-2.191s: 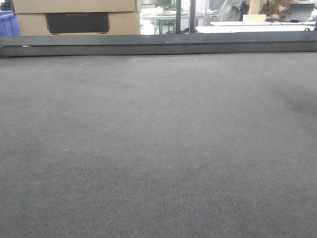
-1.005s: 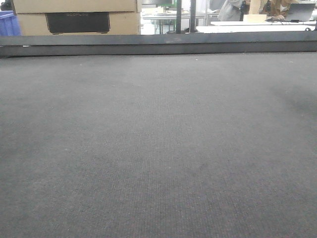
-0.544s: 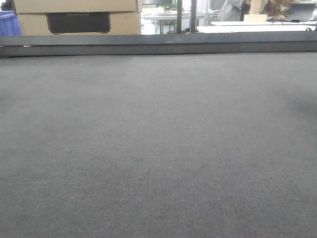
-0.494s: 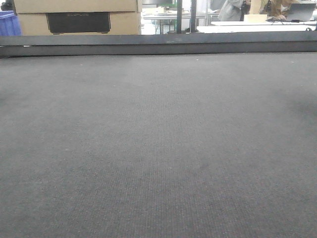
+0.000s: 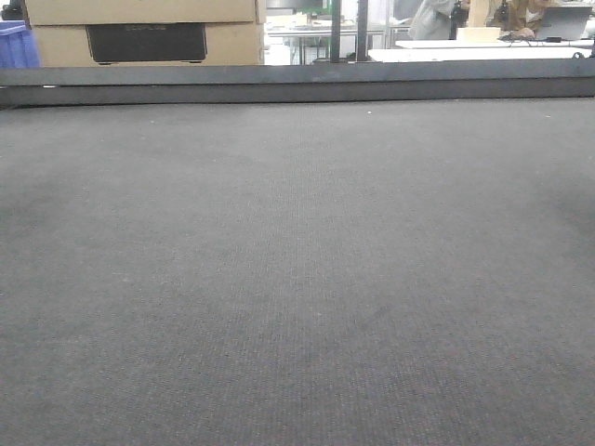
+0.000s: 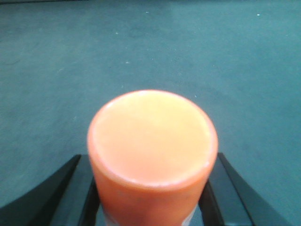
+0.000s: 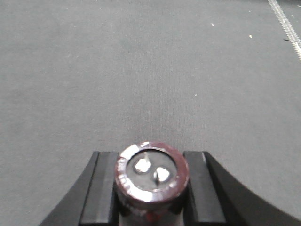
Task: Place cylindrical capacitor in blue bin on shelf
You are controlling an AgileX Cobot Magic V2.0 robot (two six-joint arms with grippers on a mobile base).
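In the right wrist view my right gripper (image 7: 151, 188) is shut on the cylindrical capacitor (image 7: 151, 178), a squat dark brown cylinder with a silvery rim and two metal terminals on its end, held between the black fingers (image 7: 101, 188) above grey carpet. In the left wrist view my left gripper (image 6: 151, 188) is shut on an orange cylinder (image 6: 153, 146) with a flat pale orange end. Neither gripper shows in the front view. The steel shelf is out of view. Part of a blue bin (image 5: 17, 45) shows at the far top left of the front view.
Grey carpet (image 5: 297, 279) fills the front view up to a dark low rail (image 5: 297, 84). Behind it stand cardboard boxes (image 5: 139, 32), posts, white tables and seated people at the top right. A pale strip (image 7: 287, 26) crosses the carpet at the right wrist view's top right.
The front view shifts very slightly; the background past the rail slides a little. The soft shadows at the carpet's left and right edges also differ.
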